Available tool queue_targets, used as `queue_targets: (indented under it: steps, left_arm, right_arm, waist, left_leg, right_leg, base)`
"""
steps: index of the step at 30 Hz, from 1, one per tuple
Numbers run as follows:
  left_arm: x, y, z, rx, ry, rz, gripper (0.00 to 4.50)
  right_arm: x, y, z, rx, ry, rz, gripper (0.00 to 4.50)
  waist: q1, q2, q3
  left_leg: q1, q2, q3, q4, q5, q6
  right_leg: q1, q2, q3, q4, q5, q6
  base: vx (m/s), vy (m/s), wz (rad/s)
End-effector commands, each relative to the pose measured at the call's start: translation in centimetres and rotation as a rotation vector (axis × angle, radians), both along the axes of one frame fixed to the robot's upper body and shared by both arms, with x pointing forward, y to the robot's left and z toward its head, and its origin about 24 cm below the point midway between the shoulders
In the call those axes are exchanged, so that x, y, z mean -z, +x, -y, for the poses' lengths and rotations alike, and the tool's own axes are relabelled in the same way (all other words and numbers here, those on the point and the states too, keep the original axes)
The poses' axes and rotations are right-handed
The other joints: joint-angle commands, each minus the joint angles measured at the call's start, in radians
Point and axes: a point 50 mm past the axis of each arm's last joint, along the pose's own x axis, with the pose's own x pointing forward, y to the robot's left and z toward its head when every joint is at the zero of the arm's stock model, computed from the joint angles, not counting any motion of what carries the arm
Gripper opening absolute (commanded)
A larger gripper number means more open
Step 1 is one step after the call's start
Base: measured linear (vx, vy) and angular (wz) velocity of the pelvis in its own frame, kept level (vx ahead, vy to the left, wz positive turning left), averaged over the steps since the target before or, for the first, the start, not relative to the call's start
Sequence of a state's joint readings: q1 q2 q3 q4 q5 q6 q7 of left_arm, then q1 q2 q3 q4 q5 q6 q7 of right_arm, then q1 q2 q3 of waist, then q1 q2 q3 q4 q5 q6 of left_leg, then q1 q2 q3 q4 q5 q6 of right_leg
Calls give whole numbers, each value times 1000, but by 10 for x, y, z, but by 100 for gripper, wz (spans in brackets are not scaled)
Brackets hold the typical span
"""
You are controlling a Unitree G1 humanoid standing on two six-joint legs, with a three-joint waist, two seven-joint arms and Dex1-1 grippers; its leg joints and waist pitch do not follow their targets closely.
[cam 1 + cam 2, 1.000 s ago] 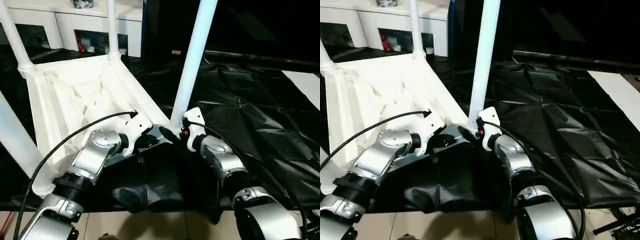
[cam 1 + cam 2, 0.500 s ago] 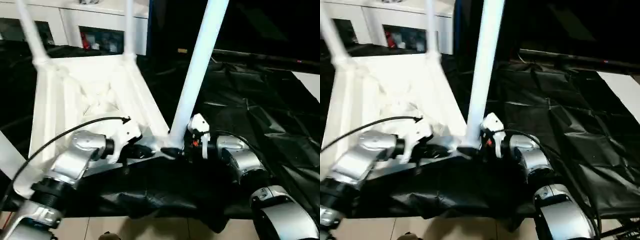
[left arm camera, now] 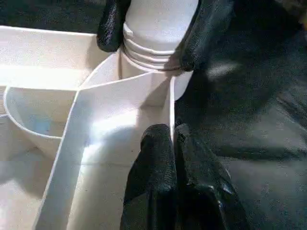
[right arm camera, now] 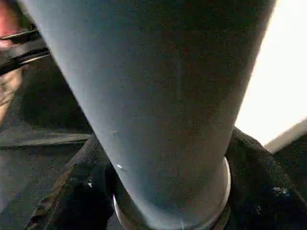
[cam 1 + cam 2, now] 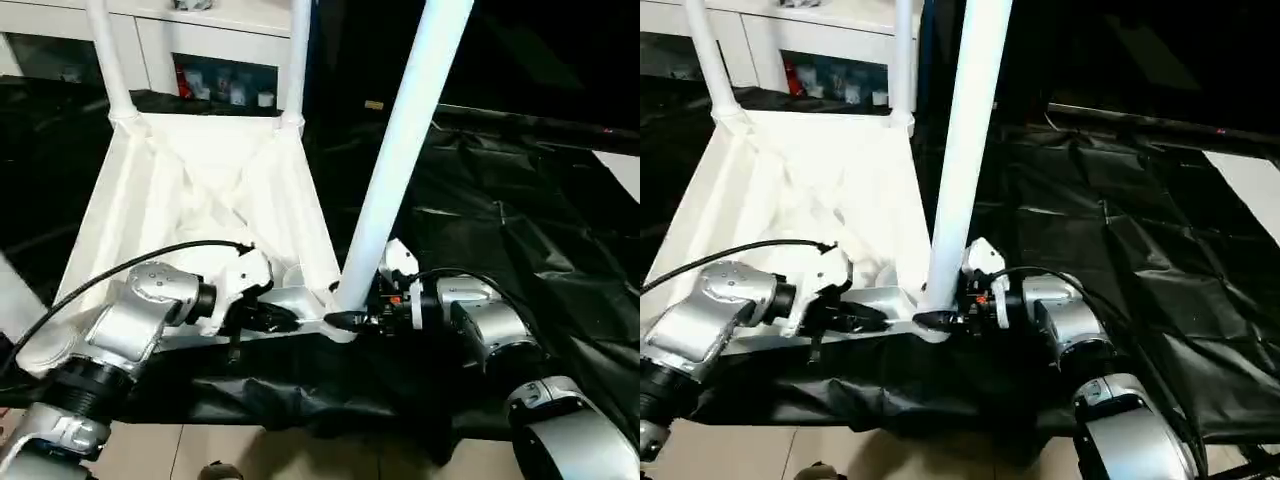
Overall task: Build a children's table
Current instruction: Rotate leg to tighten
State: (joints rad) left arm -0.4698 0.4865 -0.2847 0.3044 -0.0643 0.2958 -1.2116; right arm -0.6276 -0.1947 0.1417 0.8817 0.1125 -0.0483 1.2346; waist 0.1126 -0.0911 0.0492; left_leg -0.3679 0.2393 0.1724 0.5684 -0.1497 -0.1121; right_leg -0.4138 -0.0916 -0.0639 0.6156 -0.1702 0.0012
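Silver arms reach in low from both bottom corners toward the frame's middle. Left gripper (image 3: 172, 143) is pinched tight on a thin rib of the upside-down white plastic table top (image 5: 190, 200). Right gripper (image 5: 345, 320) hugs the bottom of the long white round leg (image 5: 405, 150), standing in the near corner socket. Black crinkly sheet (image 5: 520, 230) lies all around.

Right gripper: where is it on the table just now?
In the head views the right gripper sits at the base of the nearest leg, fingers on either side, at the tabletop's near right corner, opposite the left gripper.
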Motion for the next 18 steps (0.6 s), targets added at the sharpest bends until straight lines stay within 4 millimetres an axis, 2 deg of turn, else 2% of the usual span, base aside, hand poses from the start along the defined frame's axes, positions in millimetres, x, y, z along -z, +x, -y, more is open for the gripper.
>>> queue_targets:
  steps: [1,3,5,7,8,9,11,12,13,15,18]
  left_arm:
    - [-1,7,13,-45,-38,48,0]
    - [-2,10,14,-70,-37,61,0]
    - [-5,22,23,-179,-34,114,0]
    - [-7,30,32,-262,-33,153,0]
    - [-7,33,37,-302,-37,168,0]
    - [-8,35,40,-327,-39,177,0]
    - [-7,35,51,-345,-42,185,0]
    - [-7,35,51,-345,-42,185,0]
    - [-4,32,60,-338,-46,185,0]
    - [-3,30,68,-320,-57,186,0]
    - [-3,29,71,-302,-62,183,0]
  right_arm:
    - [4,1,-6,46,-6,-5,268]
    - [4,4,-8,103,-5,-1,268]
    - [8,17,-15,357,7,-12,268]
    - [10,22,-24,498,26,-40,268]
    - [11,24,-30,552,32,-55,267]
    - [11,24,-34,587,34,-64,267]
    - [12,24,-47,632,44,-62,267]
    - [12,24,-47,632,44,-62,267]
    - [11,22,-57,634,59,-57,267]
    - [10,20,-65,614,85,-54,323]
    - [9,20,-67,604,89,-48,346]
  waist:
    - [-6,9,-58]
    - [-7,9,-58]
    - [-13,16,-54]
    - [-19,16,-60]
    - [-25,16,-57]
    - [-26,15,-58]
    - [-28,18,-62]
    - [-29,16,-61]
    - [-29,15,-63]
    - [-27,17,-64]
    - [-27,16,-65]
  left_leg:
    - [12,-7,11,-70,-329,-20]
    - [14,-7,11,-68,-339,-22]
    - [18,-9,9,-72,-358,-42]
    - [17,-11,5,-69,-363,-55]
    - [13,-10,5,-71,-363,-58]
    - [14,-11,5,-70,-370,-54]
    - [11,-11,6,-69,-362,-46]
    - [11,-12,6,-69,-362,-44]
    - [11,-11,8,-67,-356,-39]
    - [10,-10,9,-67,-338,-32]
    - [6,-11,11,-66,-303,-20]
  right_leg:
    - [42,-38,33,-75,-341,-169]
    - [39,-39,32,-79,-370,-156]
    - [31,-38,33,-83,-405,-149]
    - [36,-41,29,-85,-439,-135]
    - [34,-39,29,-86,-433,-129]
    - [33,-38,27,-89,-438,-125]
    - [34,-37,29,-86,-407,-123]
    - [34,-36,28,-86,-400,-124]
    - [34,-35,28,-84,-377,-128]
    - [35,-34,29,-79,-326,-142]
    - [41,-31,30,-72,-252,-160]
  base:
    - [0,0,0]
    - [0,0,0]
    - [0,0,0]
    - [0,0,0]
    - [0,0,0]
    - [0,0,0]
    - [0,0,0]
    - [0,0,0]
    - [0,0,0]
    - [0,0,0]
    - [0,0,0]
